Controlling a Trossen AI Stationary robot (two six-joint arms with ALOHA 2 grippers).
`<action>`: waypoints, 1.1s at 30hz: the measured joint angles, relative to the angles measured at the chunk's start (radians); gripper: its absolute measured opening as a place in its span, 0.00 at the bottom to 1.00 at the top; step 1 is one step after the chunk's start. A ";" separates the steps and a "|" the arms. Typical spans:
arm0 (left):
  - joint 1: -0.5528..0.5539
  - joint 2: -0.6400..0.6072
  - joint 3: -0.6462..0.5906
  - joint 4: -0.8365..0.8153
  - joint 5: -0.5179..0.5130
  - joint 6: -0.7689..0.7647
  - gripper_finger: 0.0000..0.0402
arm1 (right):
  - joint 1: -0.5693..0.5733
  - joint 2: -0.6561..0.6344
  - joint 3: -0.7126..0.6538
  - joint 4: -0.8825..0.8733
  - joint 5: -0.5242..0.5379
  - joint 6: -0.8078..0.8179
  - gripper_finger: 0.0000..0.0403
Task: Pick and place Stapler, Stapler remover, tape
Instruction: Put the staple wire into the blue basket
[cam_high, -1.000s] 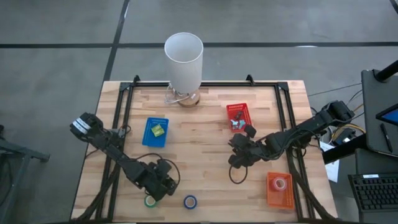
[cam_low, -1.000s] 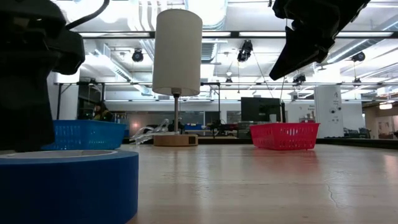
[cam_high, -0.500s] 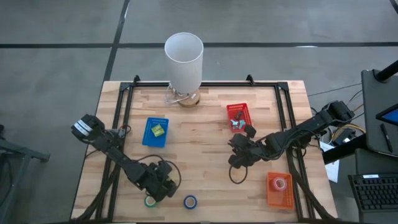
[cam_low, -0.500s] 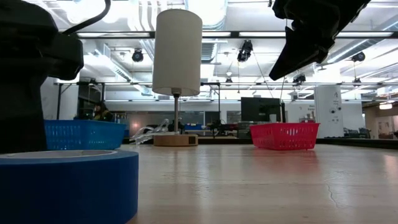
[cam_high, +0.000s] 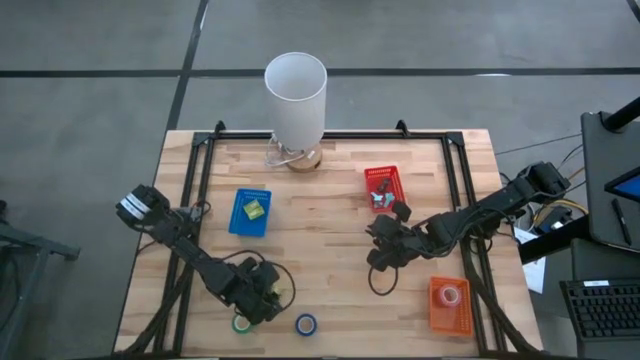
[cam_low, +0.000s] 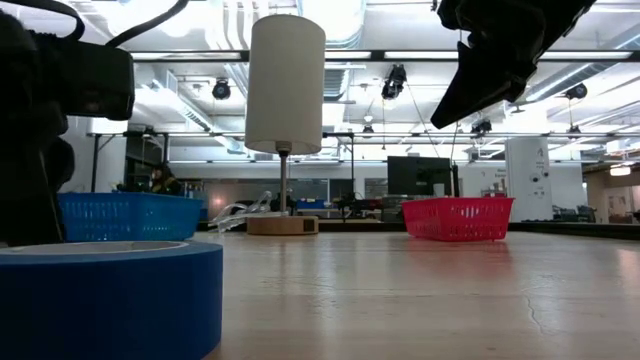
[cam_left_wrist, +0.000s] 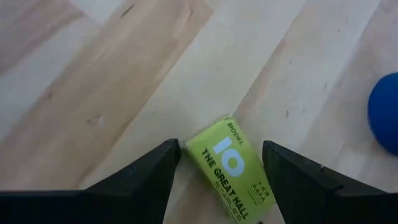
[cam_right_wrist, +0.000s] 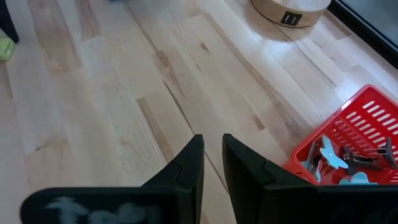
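— Which step is being worked on at the left?

— A pick is being lined up, it is judged. The left gripper (cam_left_wrist: 222, 149) is being held low over the near left part of the surface (cam_high: 330, 230), its fingers spread wide and empty. A yellow-green printed box (cam_left_wrist: 233, 171) is lying flat on the wood between them, turned at an angle to the fingers. No contact with either finger is being shown

— Is that box one of the tapes?

— It is not being taken for one; it is blocky, not ring-shaped. The blue tape (cam_high: 306, 324) is lying just to the right of that gripper, near the front edge, untouched

— And what is being done farther right?

— The right gripper (cam_right_wrist: 213, 140) is being held above the middle right of the surface, its fingers drawn nearly together with nothing between them; it is judged to be waiting. Beyond it, stapler removers (cam_right_wrist: 336, 158) are lying in the red basket (cam_high: 383, 176), and a pink tape (cam_high: 451, 295) is sitting in the orange basket (cam_high: 434, 305) at the near right

— What is being called for next?

— Probably a squaring of the wrist to the box's long sides, then a closing of the fingers on it. Whether a stapler is being left anywhere in view cannot be told
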 joint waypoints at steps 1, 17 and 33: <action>0.000 -0.002 0.000 -0.006 -0.004 0.024 0.61 | 0.000 0.000 -0.001 0.000 0.000 0.000 0.13; 0.005 -0.014 0.013 -0.124 -0.001 0.208 0.58 | 0.000 0.000 -0.001 0.003 0.000 -0.004 0.13; 0.018 -0.044 0.011 -0.184 -0.020 0.226 0.35 | 0.000 0.000 -0.001 0.003 0.000 -0.008 0.13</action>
